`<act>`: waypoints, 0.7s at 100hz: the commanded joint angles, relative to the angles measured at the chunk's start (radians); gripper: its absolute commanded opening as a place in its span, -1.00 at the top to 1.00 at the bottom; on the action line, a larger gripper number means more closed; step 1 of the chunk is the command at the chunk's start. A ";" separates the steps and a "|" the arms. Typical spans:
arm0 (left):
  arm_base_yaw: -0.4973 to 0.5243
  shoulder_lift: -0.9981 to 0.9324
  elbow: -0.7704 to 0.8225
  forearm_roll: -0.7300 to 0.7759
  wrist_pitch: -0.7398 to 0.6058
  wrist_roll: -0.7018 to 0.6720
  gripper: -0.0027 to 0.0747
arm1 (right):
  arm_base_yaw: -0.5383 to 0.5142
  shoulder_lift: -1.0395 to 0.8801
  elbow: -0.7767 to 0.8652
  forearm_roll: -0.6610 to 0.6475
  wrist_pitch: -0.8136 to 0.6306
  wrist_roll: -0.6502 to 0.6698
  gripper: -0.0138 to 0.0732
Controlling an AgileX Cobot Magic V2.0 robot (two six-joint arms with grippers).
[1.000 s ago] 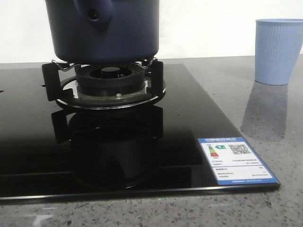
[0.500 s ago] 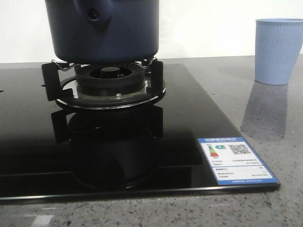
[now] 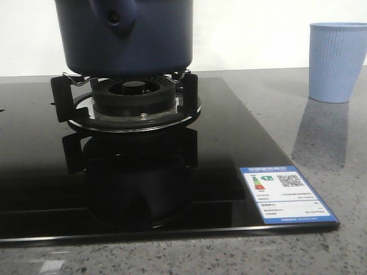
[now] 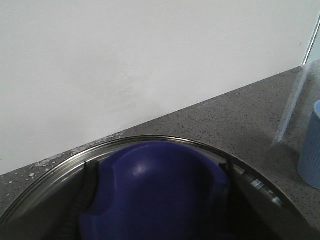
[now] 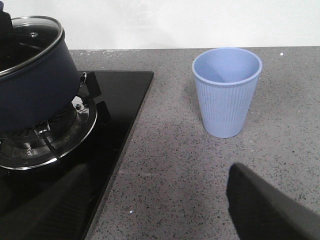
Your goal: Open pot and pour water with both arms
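Note:
The dark navy pot (image 3: pixel 126 40) stands on the gas burner (image 3: pixel 133 94), its pierced handle lug (image 3: pixel 114 17) facing me; its top is cut off in the front view. The right wrist view shows the pot (image 5: pixel 35 90) with its steel-rimmed glass lid (image 5: pixel 30 35) in place. In the left wrist view my left gripper (image 4: pixel 158 165) sits over the lid (image 4: pixel 55 185), a dark finger (image 4: pixel 87 172) against each side of the blue knob (image 4: pixel 155 190). My right gripper (image 5: pixel 157 175) hovers open over the counter between hob and cup, with nothing in it.
A light-blue ribbed cup (image 3: pixel 335 63) stands upright on the grey speckled counter (image 5: pixel 170 150) to the right of the black glass hob (image 3: pixel 218 149); it looks empty (image 5: pixel 227 92). A blue-and-white label (image 3: pixel 287 195) sticks to the hob's near right corner. A white wall runs behind.

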 commanded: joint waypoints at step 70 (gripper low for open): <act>0.124 -0.363 -0.035 0.049 -0.046 0.001 0.06 | 0.000 0.252 0.190 -0.090 -0.614 -0.013 -0.50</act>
